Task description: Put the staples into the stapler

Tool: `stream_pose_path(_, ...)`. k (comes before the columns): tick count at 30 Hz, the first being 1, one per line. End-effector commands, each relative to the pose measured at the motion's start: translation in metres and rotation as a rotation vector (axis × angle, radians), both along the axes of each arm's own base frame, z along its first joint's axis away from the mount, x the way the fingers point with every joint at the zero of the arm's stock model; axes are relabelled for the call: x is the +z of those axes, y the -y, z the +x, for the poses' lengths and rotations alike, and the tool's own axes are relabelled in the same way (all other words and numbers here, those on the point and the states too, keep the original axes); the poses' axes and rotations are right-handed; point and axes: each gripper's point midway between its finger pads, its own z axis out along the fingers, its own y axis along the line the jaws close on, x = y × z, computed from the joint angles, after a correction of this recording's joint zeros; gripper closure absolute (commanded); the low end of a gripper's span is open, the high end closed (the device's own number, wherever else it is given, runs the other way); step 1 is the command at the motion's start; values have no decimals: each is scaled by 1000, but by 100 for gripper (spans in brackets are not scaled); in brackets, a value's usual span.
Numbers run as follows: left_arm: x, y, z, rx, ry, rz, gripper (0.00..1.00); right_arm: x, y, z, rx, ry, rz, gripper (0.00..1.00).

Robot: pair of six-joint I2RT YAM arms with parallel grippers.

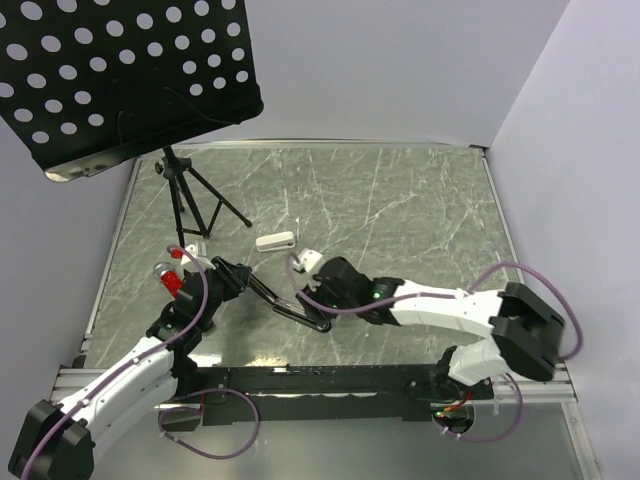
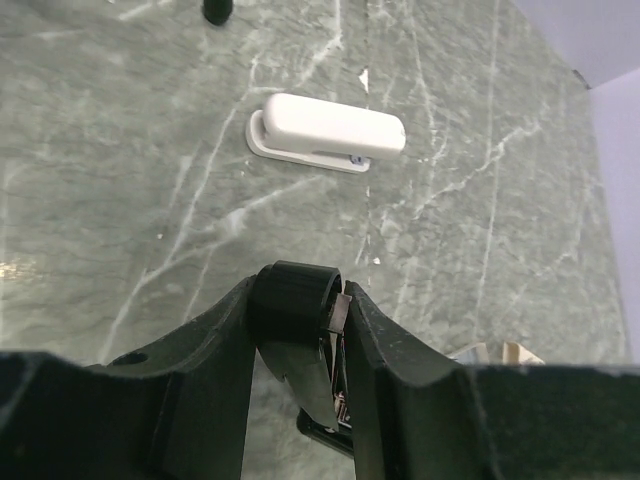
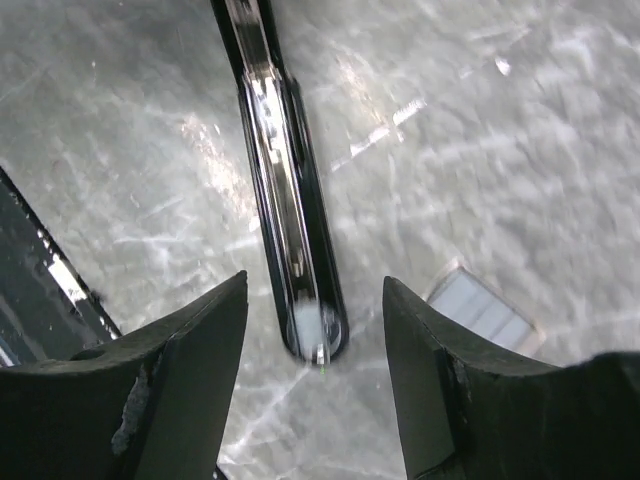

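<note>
A black stapler [image 1: 278, 300] is held opened out above the marble table. My left gripper [image 1: 228, 280] is shut on one end of it, shown close up in the left wrist view [image 2: 298, 298]. My right gripper [image 1: 312, 300] is open and empty, with its fingers on either side of the far tip of the stapler's shiny staple channel [image 3: 290, 240] and apart from it. A greyish see-through rectangle of staples [image 3: 482, 310] lies on the table just right of the right finger. A pale box corner [image 2: 512, 352] peeks out beside my left gripper.
A white stapler [image 1: 275, 240] lies shut behind the black one, also in the left wrist view [image 2: 325, 133]. A black perforated music stand [image 1: 130, 70] on a tripod [image 1: 190, 205] stands at the back left. Walls close the back and right.
</note>
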Motion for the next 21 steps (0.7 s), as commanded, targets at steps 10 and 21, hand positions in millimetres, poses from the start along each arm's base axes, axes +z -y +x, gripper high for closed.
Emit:
stream_pose_path(10,35,-18,3,74,30,133,99,-10,11,-5,-71,59,228,42)
stream_pose_path(21,39,-11,0,37,42,132,99,-17,-10,-4,14,65,238,48)
